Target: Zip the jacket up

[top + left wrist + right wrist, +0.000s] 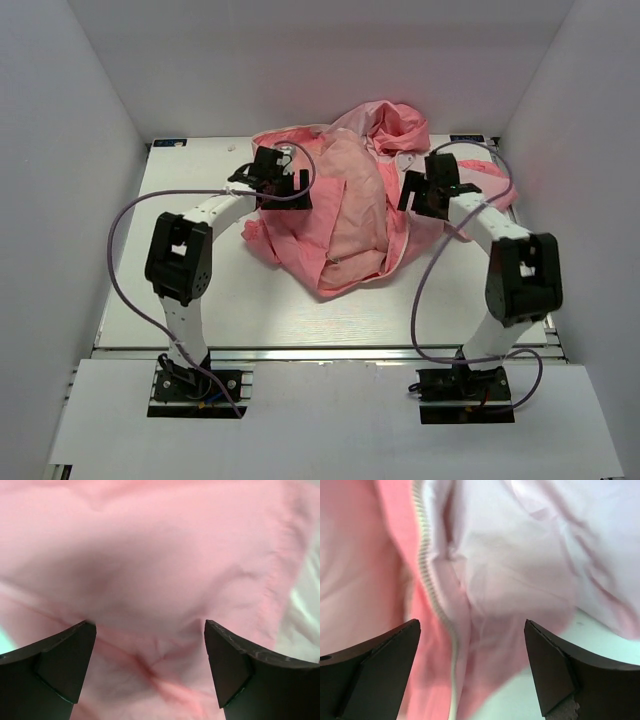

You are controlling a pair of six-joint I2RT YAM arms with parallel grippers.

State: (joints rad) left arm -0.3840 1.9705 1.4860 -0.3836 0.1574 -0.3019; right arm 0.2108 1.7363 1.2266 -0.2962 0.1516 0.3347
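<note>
Left gripper (150, 625) and right gripper (471, 623) gape empty over the jacket (350, 215): seemingly limp, light cloth, best pinched beside the zipper (424, 562).

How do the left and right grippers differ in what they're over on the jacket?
The left gripper faces plain pink fabric of the jacket, with no zipper in its view; the right gripper sees the white zipper teeth. In the top view the left sits over the jacket's left side, the right over its right edge beside bare table. Both have fingers open, holding nothing.
</note>
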